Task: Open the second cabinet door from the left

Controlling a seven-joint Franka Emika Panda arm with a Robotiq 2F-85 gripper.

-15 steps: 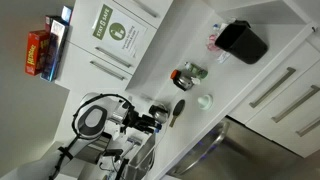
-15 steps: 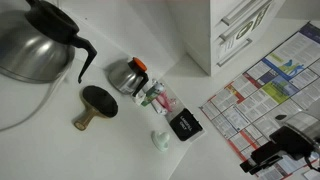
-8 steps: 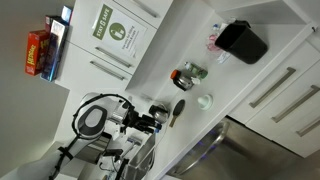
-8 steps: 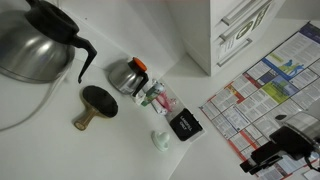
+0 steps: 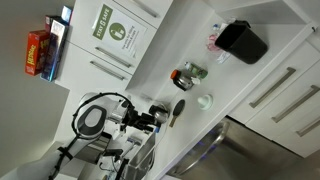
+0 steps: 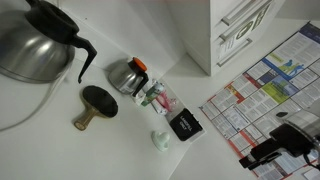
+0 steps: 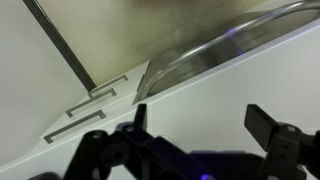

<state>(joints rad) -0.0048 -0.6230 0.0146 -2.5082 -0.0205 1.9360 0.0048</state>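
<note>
- The second cabinet door from the left (image 5: 116,30) is at the upper left of a tilted exterior view. It is shut flush with its neighbours, poster facing outward, edges slanting across the picture.
- The gripper (image 7: 200,135) is away from it, fingers spread wide, holding nothing.
- A black container (image 5: 244,41) stands on the white counter (image 5: 165,50); its contents cannot be told.

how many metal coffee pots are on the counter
2. The large steel pot sits at the top left in an exterior view; the small steel pot stands right of it. Others may be out of frame.
</note>
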